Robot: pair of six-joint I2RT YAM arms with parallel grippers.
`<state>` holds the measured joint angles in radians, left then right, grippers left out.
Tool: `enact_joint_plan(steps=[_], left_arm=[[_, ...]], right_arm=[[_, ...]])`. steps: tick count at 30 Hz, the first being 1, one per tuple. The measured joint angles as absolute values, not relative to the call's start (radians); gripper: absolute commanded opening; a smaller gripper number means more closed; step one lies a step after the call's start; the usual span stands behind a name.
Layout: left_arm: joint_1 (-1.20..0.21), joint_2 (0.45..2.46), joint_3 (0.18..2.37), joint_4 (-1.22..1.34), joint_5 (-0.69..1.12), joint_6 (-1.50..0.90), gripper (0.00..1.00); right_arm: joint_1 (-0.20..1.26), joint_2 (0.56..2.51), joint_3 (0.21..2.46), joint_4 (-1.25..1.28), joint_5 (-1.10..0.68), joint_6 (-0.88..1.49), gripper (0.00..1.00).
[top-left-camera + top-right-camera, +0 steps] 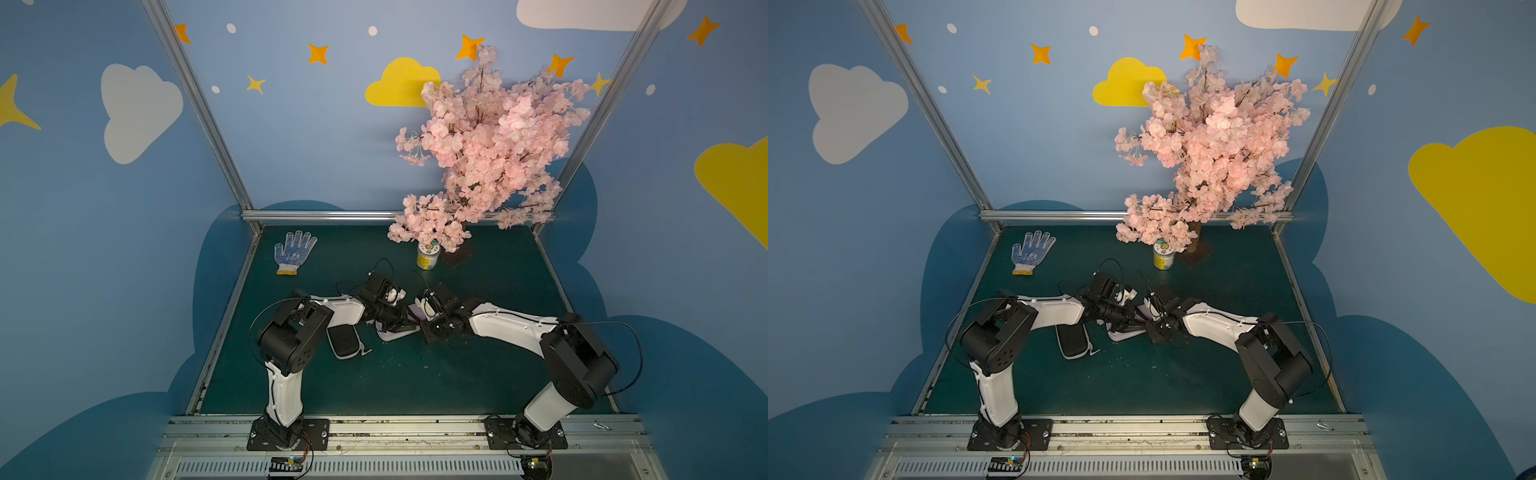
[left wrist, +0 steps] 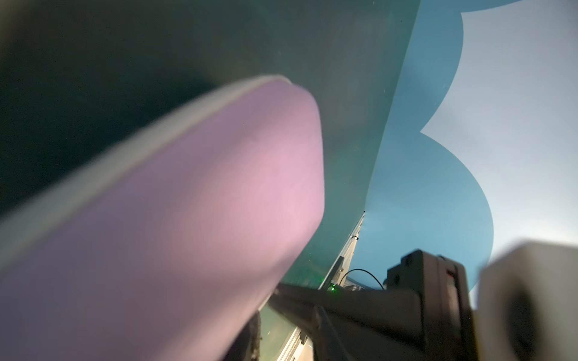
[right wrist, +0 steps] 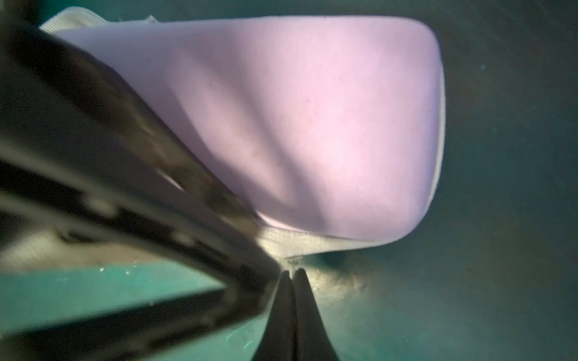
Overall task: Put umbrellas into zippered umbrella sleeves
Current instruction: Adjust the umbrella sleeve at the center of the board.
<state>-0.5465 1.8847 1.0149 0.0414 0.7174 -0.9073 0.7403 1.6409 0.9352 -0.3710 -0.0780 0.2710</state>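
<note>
Right gripper [image 3: 292, 276]: I see its two dark tapered tips pressed together, pinching the small metal zip pull [image 3: 294, 261].
Left gripper [image 1: 401, 319]: one black finger lies along the purple shell. I cannot tell whether it is clamped.
Lavender case [image 3: 312, 109]: smooth, matte, rounded oblong shell with ribbed pale grey zip tape around its rim. It sits mid-table between both grippers, low over the mat.
Black case [image 1: 343, 340]: oblong, mesh-textured, pale-edged, flat just beside the lavender one, partly under my left forearm.
Mat [image 1: 457, 374]: dark green, faintly scuffed.
Far edge: a knitted dotted glove [image 1: 294, 251], a yellow-labelled jar [image 1: 427, 257] and a fluffy pink blossom tree [image 1: 490, 145].
</note>
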Motion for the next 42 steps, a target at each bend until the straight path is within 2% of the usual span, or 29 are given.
enact_joint_plan(steps=[9, 14, 18, 24, 31, 36, 42], left_arm=[[-0.398, 1.713, 1.007, -0.162, 0.543, -0.753, 0.56], [-0.383, 1.751, 0.957, -0.167, 0.474, -0.711, 0.57], [-0.423, 1.757, 0.897, -0.128, 0.475, -0.729, 0.56], [-0.516, 1.679, 0.828, -0.111, 0.464, -0.773, 0.51], [-0.467, 1.576, 0.916, -0.19, 0.43, -0.772, 0.42], [-0.511, 1.692, 0.987, -0.011, 0.494, -0.856, 0.24], [-0.524, 1.886, 1.026, 0.122, 0.551, -0.953, 0.15]], right_arm=[[0.692, 1.68, 0.977, -0.44, -0.043, 0.206, 0.0], [0.682, 1.741, 1.053, -0.457, -0.009, 0.177, 0.0], [0.681, 1.8, 1.142, -0.46, 0.011, 0.157, 0.0], [0.681, 1.867, 1.229, -0.449, 0.02, 0.131, 0.0], [0.673, 1.869, 1.218, -0.442, 0.019, 0.096, 0.0], [0.669, 1.869, 1.207, -0.431, 0.011, 0.093, 0.0], [0.669, 1.869, 1.207, -0.429, -0.002, 0.095, 0.0]])
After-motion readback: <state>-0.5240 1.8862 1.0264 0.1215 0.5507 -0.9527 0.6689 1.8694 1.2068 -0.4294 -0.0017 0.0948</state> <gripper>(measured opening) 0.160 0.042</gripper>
